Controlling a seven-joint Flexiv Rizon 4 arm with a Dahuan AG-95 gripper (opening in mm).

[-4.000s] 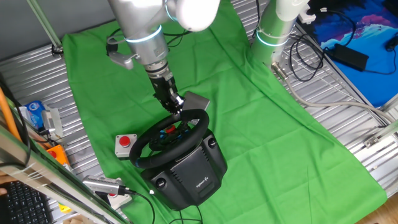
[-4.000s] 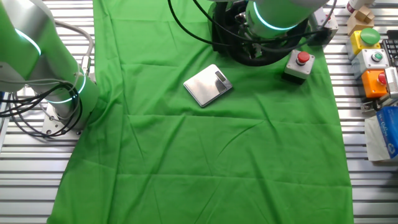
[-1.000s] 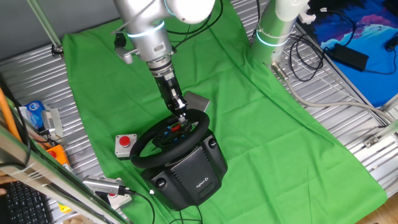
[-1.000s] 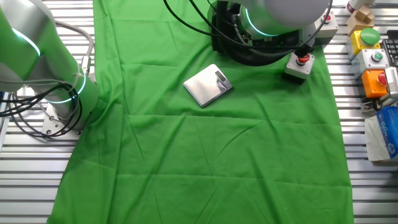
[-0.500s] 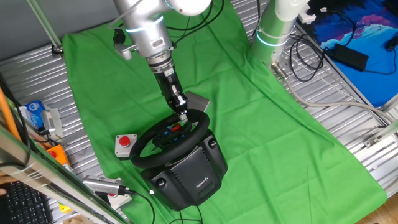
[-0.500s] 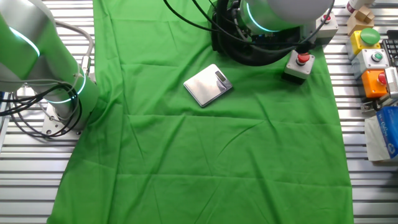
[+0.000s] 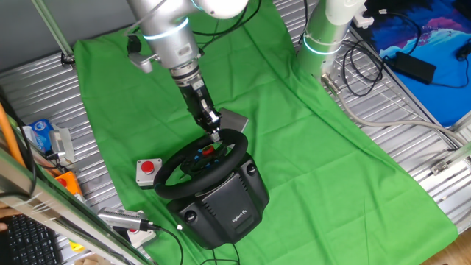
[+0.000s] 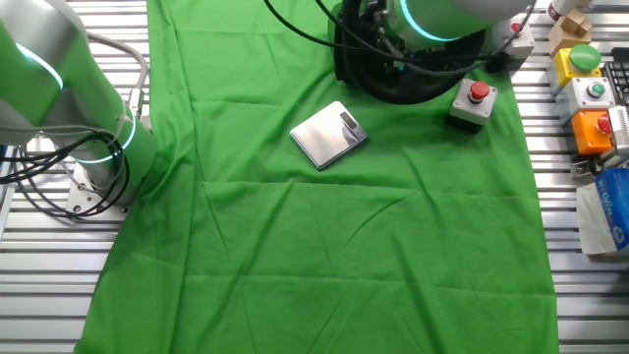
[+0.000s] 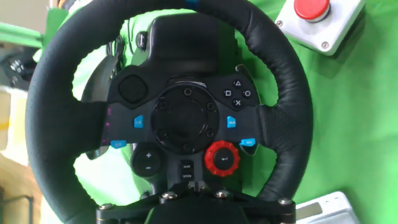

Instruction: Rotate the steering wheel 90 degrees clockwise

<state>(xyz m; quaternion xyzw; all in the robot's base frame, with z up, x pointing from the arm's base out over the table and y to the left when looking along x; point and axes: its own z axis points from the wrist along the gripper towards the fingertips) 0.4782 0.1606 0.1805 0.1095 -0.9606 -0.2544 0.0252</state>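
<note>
From my hand camera the steering wheel [image 9: 168,118] fills the view, sitting on its base on the green-clothed desk [image 7: 294,147]. My claw [image 7: 214,133] is at the far rim; I cannot tell its grip. Turning seems finished; next, draw back from the wheel.

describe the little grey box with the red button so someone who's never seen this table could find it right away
Start at the green cloth, then find the black steering wheel on its bulky base. The grey box sits on the cloth right beside the rim, on the side towards the cloth's edge. Its single red push button on top sets it apart from the flat silver scale.
</note>
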